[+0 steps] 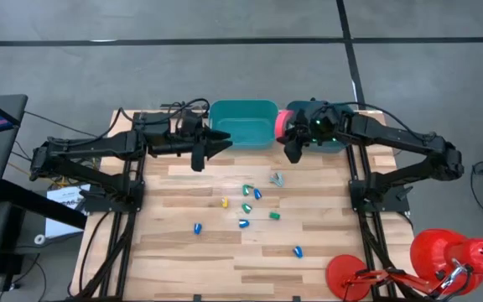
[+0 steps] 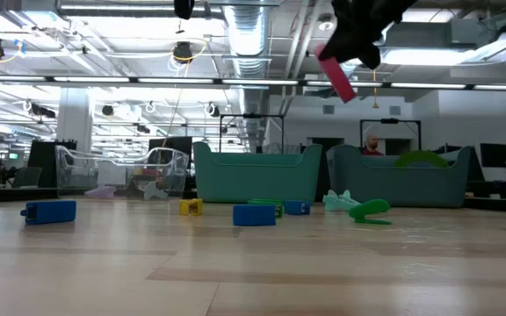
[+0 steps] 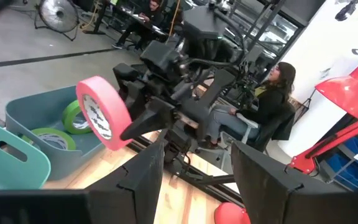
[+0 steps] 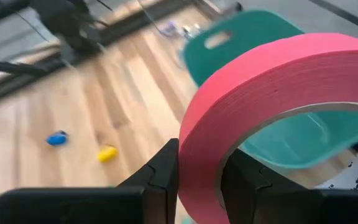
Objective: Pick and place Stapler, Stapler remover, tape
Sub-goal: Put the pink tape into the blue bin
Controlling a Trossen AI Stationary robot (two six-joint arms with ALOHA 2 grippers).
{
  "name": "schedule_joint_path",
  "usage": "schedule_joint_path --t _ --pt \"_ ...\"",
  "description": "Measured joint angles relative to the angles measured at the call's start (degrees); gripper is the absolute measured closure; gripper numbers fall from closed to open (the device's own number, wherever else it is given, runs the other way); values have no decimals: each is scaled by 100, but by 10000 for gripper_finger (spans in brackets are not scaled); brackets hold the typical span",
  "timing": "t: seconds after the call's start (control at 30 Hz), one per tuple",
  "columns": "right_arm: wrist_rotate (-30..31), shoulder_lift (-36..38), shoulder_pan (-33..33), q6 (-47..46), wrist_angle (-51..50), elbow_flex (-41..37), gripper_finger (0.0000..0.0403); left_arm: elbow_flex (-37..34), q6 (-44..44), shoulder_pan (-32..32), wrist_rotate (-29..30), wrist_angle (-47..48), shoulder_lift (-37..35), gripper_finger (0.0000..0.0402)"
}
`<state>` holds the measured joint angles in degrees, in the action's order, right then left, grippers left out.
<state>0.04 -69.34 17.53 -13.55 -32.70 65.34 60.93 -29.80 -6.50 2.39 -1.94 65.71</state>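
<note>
Tabletop bin (image 3: 17,121): 2 green tape rolls (image 3: 73,117)

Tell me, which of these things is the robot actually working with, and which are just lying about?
Part of the job:
- pink tape roll, pinched in the right gripper
- two green tape rolls in the dark bin

Lying about:
- red lamp

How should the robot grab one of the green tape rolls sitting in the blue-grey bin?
Probably by the band of the green tape roll that leans in the blue-grey bin: one finger through its wide open centre, one outside, coming from above through the open top. The right gripper pinches the pink tape roll that way.
</note>
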Motion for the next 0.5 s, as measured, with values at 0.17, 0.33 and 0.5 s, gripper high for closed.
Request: schedule_joint_path --t 0.17,0.33,0.5 --pt "1 -29 323 164 -272 2 322 0 0 0 59 0 0 223" --pt "34 -33 663 198 -663 0 322 0 0 0 61 -2 0 223" --pt "252 -35 805 248 -1088 0 322 0 0 1 72 -2 0 223"
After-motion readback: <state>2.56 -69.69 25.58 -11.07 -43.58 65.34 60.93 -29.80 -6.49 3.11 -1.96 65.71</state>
